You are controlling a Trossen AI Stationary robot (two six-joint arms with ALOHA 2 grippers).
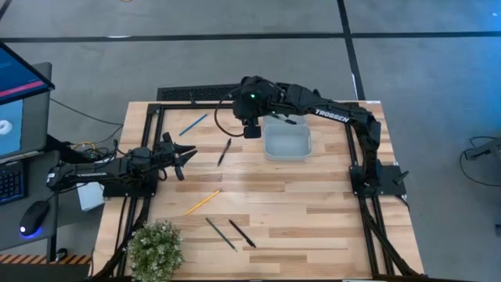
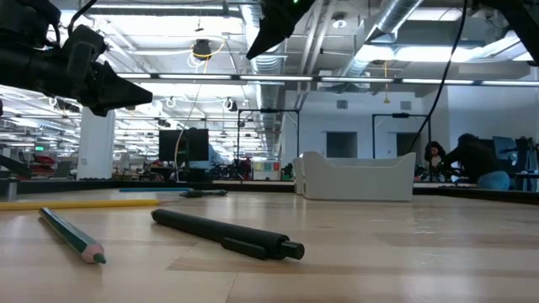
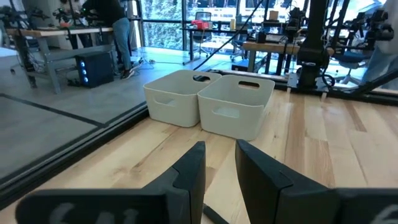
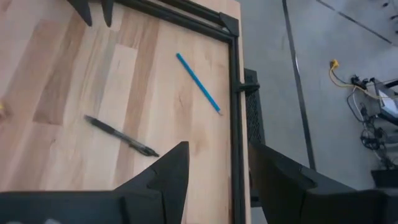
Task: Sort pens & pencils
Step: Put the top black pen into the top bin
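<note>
My right gripper (image 1: 250, 131) hangs open and empty above the table's far middle, just left of two pale bins (image 1: 287, 142). Below it lie a black pen (image 4: 121, 135) and a light blue pencil (image 4: 198, 82), both flat on the wood. A yellow pencil (image 1: 202, 202) lies nearer the front. A dark green pencil (image 2: 72, 236) and another black pen (image 2: 227, 236) lie close to the near edge. My left gripper (image 3: 221, 168) waits at the table's left side, pointing level, with its fingers slightly apart and nothing between them.
The two bins (image 3: 236, 106) stand side by side at the far middle, and the farther one holds something dark (image 3: 200, 78). A potted plant (image 1: 155, 249) sits at the near left corner. Black frame rails (image 4: 235, 93) run along the table's edges.
</note>
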